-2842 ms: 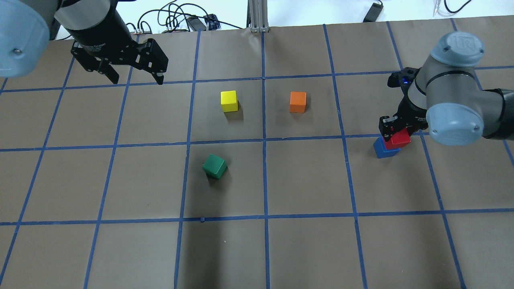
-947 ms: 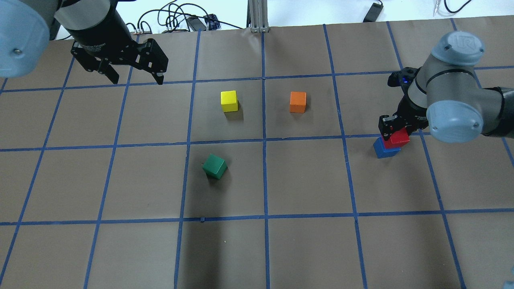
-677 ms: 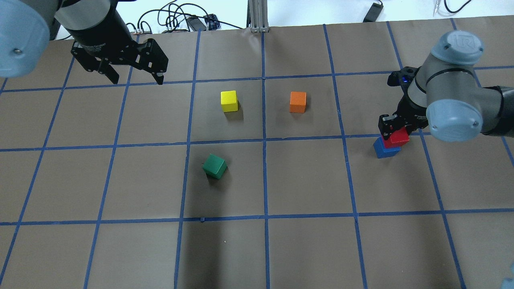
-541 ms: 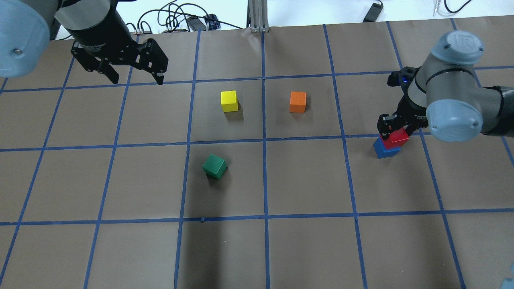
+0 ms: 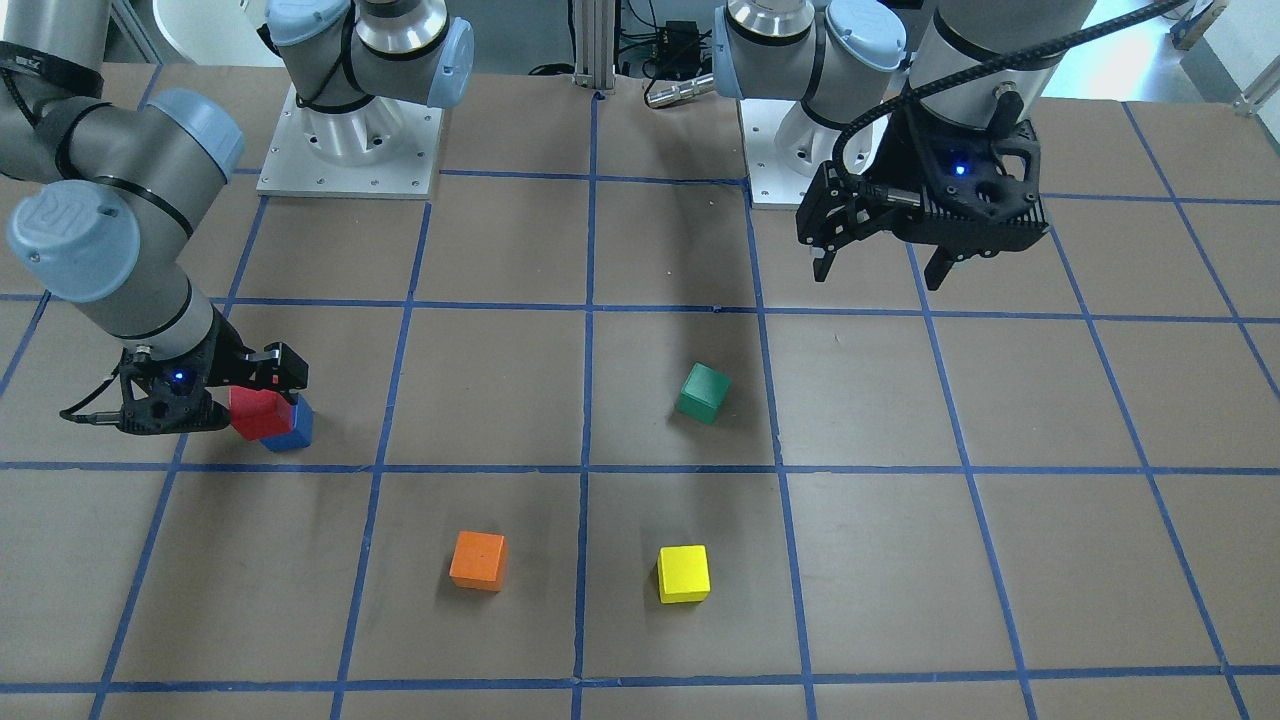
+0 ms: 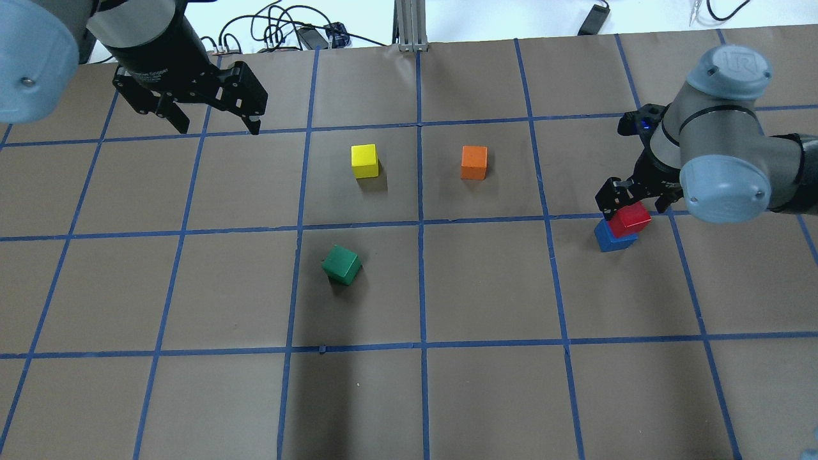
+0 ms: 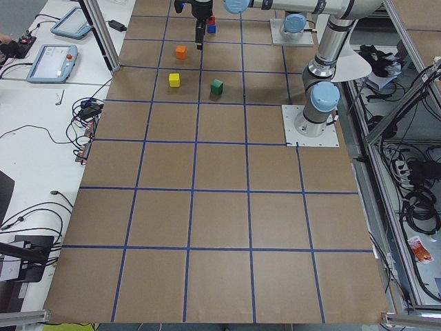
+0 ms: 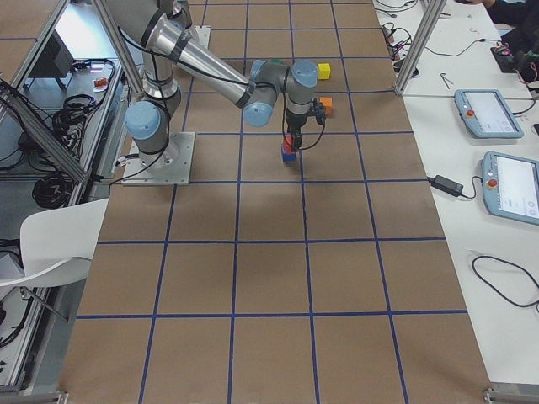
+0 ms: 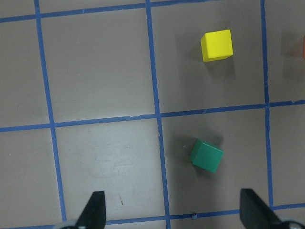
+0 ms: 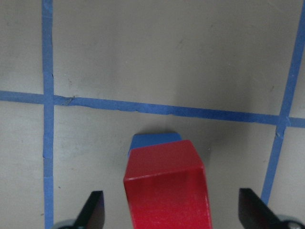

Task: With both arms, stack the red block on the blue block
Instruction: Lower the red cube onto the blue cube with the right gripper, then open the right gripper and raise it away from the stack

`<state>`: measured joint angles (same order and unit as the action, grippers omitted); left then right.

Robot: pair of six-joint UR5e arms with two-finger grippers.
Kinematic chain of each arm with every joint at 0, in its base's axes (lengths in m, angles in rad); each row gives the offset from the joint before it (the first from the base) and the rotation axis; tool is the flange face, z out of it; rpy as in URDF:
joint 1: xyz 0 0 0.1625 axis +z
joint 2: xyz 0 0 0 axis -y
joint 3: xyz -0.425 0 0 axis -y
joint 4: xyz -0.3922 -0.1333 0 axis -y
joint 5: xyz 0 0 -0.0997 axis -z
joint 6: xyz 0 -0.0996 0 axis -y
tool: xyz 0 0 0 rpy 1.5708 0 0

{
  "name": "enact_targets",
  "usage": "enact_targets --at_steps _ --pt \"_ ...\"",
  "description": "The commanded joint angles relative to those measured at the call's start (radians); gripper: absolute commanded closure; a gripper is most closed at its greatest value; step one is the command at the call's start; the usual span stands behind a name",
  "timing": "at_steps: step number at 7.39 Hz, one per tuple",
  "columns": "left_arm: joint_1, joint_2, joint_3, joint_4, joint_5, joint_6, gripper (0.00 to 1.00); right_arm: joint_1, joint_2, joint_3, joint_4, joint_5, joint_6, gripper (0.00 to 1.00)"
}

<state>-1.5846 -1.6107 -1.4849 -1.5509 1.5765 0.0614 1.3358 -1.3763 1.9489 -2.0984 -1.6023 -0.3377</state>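
Note:
The red block [image 6: 630,220] rests on the blue block [image 6: 613,238] at the table's right side, offset a little so part of the blue top shows. My right gripper [image 6: 631,199] is open just above and around the red block, fingers apart from it. In the right wrist view the red block [image 10: 167,186] sits between widely spread fingertips [image 10: 93,210], with the blue block [image 10: 155,140] under it. The stack also shows in the front view, red [image 5: 256,412] on blue [image 5: 295,430]. My left gripper [image 6: 218,126] is open and empty, high at the far left.
A yellow block [image 6: 364,161] and an orange block [image 6: 473,162] sit mid-table at the back. A green block [image 6: 341,264] lies turned at an angle nearer the middle. Blue tape lines grid the brown table cover [image 6: 486,396]. Cables lie beyond the far edge.
My right gripper has opened and let go of the red block, which stays on the blue block. The gripper has lifted slightly. The left arm has not moved.

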Motion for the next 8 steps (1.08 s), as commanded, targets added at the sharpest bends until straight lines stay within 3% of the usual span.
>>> enact_targets --at_steps 1,2,3,6,8 --pt "0.0 0.0 0.0 0.0 0.0 0.0 0.0 0.005 -0.079 -0.082 0.181 0.007 0.031 0.0" --pt "0.0 0.0 0.0 0.0 -0.001 0.0 0.0 0.006 -0.128 -0.132 0.319 0.013 0.081 0.0" --pt "0.0 0.0 0.0 0.0 0.0 0.0 0.0 0.023 -0.163 -0.154 0.375 0.018 0.13 0.0" --pt "0.0 0.0 0.0 0.0 0.0 0.0 0.0 0.176 -0.282 -0.157 0.442 0.019 0.283 0.0" --pt "0.0 0.0 0.0 0.0 0.0 0.0 0.0 0.186 -0.294 -0.188 0.468 0.021 0.286 0.0"
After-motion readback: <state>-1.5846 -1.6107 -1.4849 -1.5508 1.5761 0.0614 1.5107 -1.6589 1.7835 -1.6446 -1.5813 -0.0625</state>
